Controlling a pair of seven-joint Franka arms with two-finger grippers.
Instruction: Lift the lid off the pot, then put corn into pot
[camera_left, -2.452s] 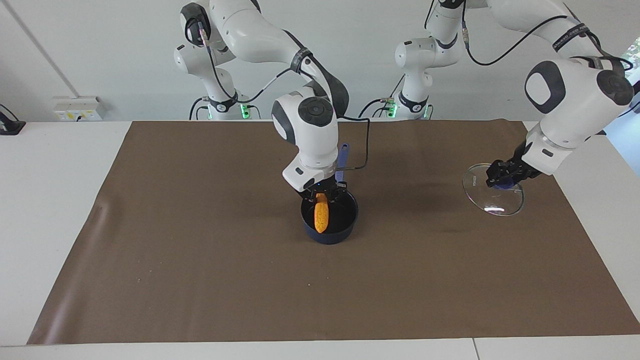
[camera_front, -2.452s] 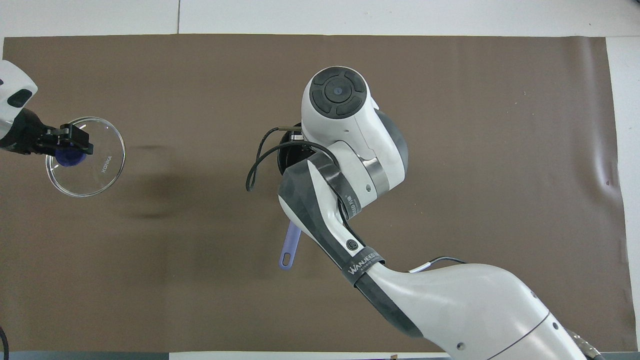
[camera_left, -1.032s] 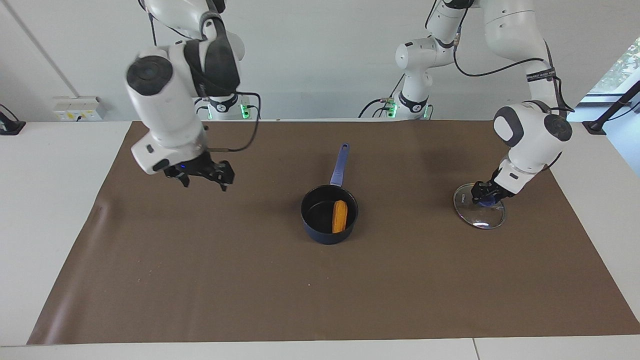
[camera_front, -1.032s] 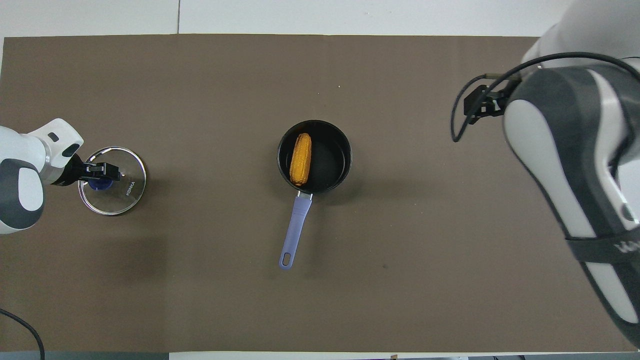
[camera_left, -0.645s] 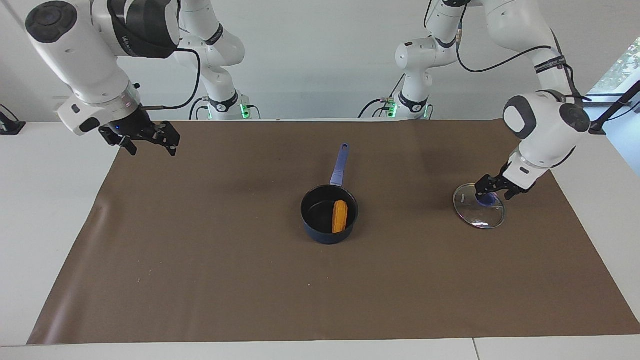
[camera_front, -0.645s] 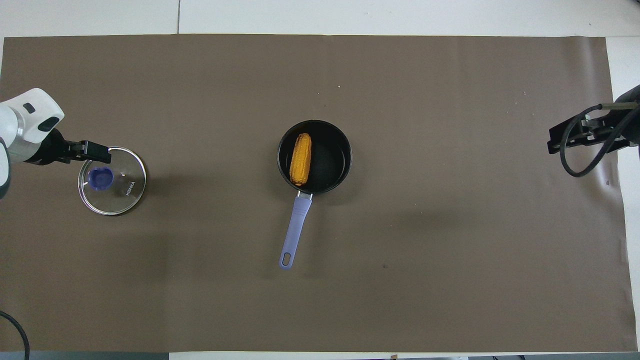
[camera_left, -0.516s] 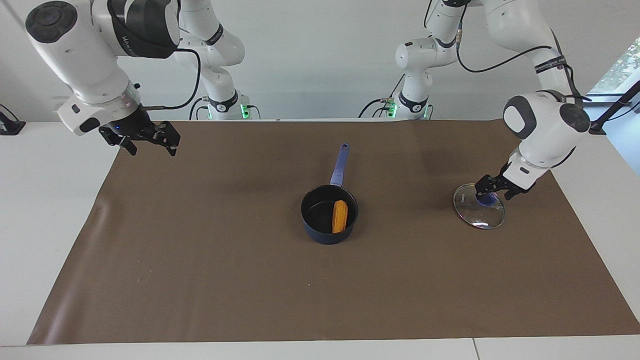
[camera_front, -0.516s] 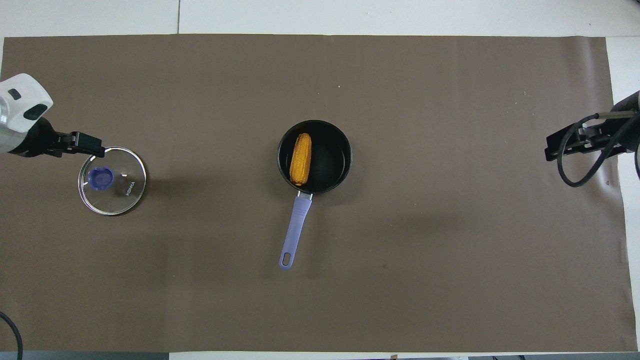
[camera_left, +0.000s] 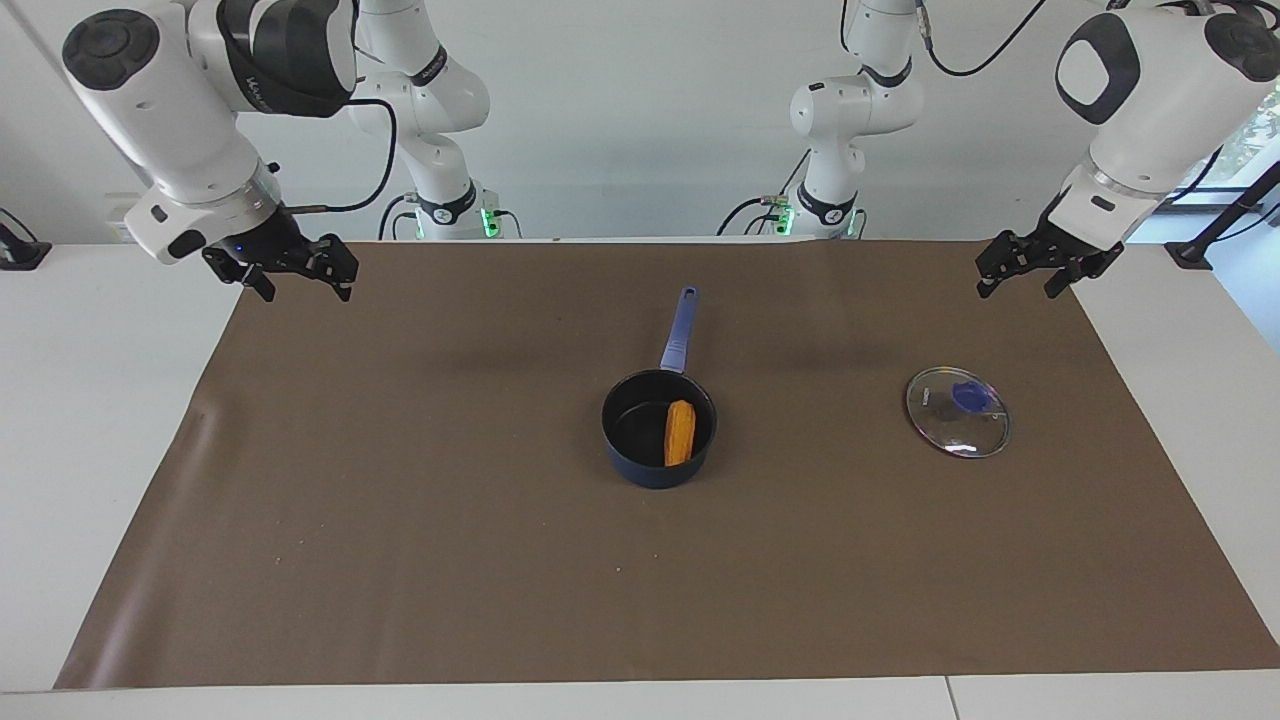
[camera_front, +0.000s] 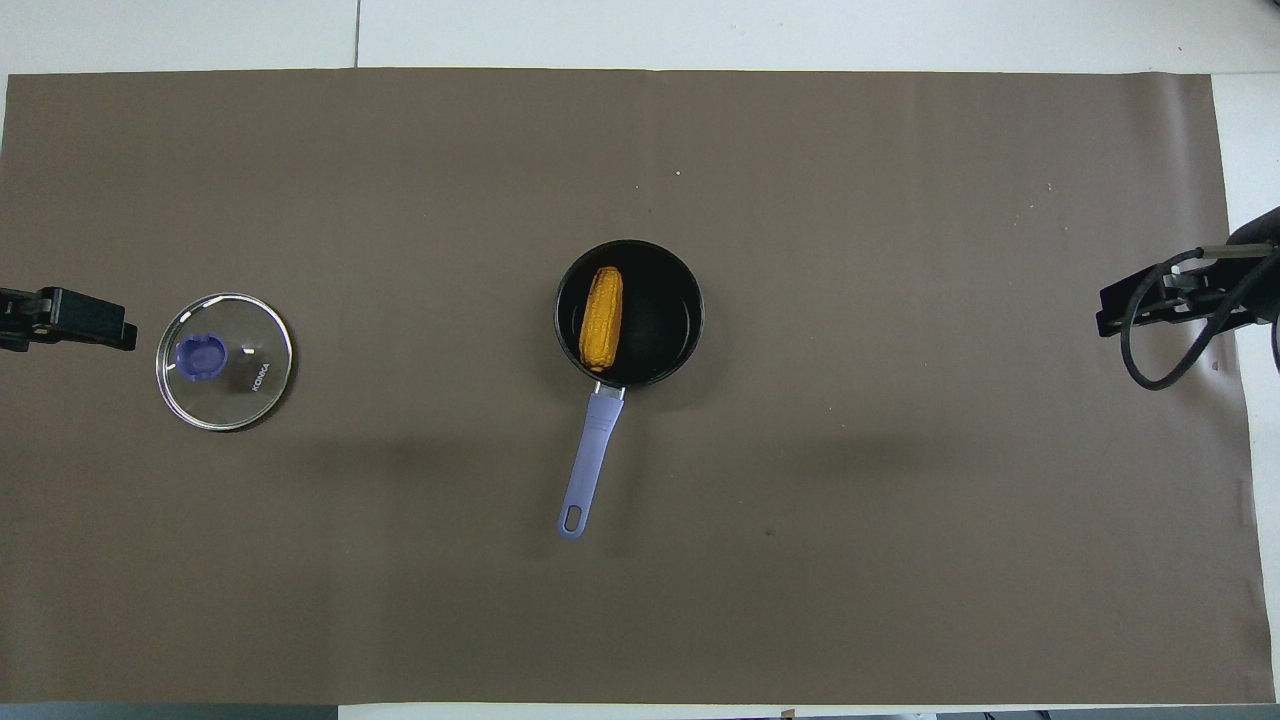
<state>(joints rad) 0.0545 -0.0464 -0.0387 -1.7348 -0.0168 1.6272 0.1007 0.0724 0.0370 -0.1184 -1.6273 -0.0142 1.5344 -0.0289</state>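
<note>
At the right arm's end of the desk, the right gripper hangs with jaws wide and empty. Mid-desk, the corn lies in the pot, long axis along the handle. The lid lies flat toward the left arm's end; the left gripper hangs above, jaws wide.

lab | two robot arms | brown mat | white table

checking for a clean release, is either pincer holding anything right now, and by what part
Nothing is held. The left pincer and right pincer are both open and empty.
</note>
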